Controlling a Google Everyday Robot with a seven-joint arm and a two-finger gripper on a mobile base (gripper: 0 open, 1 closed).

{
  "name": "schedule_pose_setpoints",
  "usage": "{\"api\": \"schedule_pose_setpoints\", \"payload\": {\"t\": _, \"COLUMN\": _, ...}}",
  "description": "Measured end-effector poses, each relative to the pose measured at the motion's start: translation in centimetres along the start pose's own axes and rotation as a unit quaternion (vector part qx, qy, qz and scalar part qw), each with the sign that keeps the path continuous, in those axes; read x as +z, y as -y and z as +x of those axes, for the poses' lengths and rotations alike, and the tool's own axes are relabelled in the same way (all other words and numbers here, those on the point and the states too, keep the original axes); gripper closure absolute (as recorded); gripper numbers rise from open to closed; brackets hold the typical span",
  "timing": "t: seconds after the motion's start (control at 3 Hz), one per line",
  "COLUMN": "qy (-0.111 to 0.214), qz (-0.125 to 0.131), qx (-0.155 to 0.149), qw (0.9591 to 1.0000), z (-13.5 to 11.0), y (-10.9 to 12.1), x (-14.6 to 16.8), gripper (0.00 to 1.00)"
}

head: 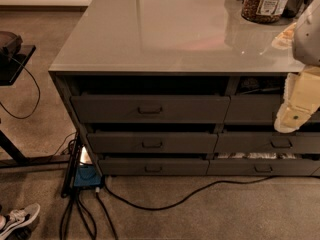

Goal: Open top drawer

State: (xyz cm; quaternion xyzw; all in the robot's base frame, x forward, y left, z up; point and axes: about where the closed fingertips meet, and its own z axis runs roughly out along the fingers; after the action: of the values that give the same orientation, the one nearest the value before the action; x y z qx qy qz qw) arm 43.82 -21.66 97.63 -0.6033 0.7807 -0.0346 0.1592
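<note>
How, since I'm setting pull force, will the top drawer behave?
The top drawer looks wide, rigid metal: probably heavyish, sliding straight. Its small centre handle may offer little grip. The gripper hangs right, before the neighbouring stack.

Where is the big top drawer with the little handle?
In the camera view, the wide dark-grey metal top drawer sits just under the glossy grey countertop, above two shallower grey drawers. The robot's cream gripper hangs at the right edge.

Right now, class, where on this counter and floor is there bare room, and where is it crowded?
The countertop is bare from its left edge across to the jar at the back right; that corner is crowded. Lower left, cables crowd the floor. The hand hangs at the right, before the right-hand drawers.
</note>
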Motion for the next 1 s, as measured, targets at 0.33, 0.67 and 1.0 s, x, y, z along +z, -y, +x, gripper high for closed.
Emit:
{"api": "schedule_pose_setpoints", "payload": {"t": 0.33, "qy": 0.000, "qz": 0.000, "qx": 0.000, "qw": 1.0000, "z": 0.0, "y": 0.0, "x": 0.0, "gripper": 0.00}}
{"api": "schedule_pose_setpoints", "payload": {"t": 0.67, "qy": 0.006, "qz": -0.009, "qx": 0.001, "qw": 0.9999, "z": -0.7, "y": -1.0, "x": 3.4, "gripper": 0.00}}
{"api": "schedule_pose_setpoints", "payload": {"t": 1.0, "qy": 0.053, "qz": -0.051, "qx": 0.007, "qw": 0.9973, "z": -2.0, "y": -3.7, "x": 11.1, "gripper": 0.00}}
